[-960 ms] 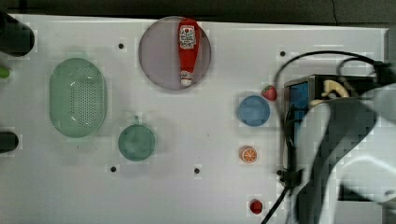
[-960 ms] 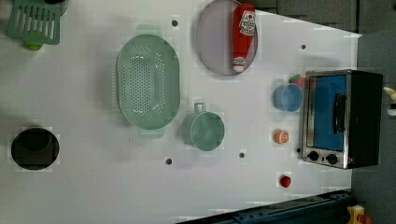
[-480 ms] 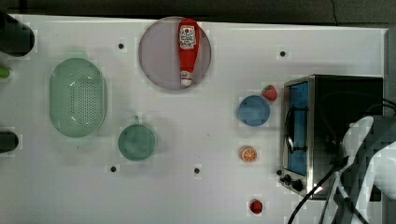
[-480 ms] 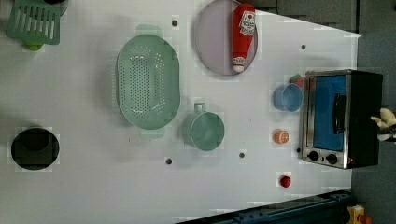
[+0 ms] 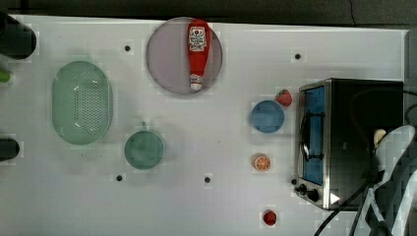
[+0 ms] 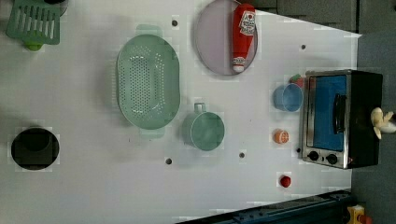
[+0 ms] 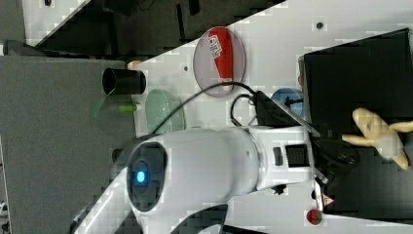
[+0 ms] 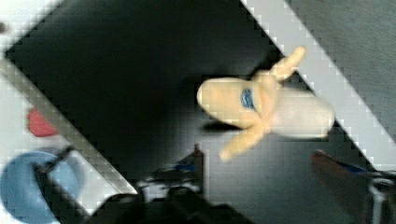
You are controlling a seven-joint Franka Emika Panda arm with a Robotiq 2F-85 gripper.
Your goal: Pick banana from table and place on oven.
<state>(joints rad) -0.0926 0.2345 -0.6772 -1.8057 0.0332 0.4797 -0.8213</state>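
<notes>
One banana [image 8: 261, 109] lies on the oven [image 8: 140, 79], the gripper [image 8: 261, 172] spread wide, holding nothing.

place: robot lab | evidence: white dotted table [image 5: 221, 206], toy kitchenware, grey floor

You have one pale cream-yellow toy banana [image 7: 379, 135], one black-topped toaster oven [image 5: 351, 142], one blue bowl [image 5: 267, 116], one red strawberry [image 5: 283, 97], one orange slice [image 5: 261, 162], one small red round toy [image 5: 269, 218], one red ketchup bottle [image 5: 197, 51], one grey round plate [image 5: 167, 69], one green perforated colander [image 5: 82, 103] and one green cup [image 5: 144, 149].
</notes>
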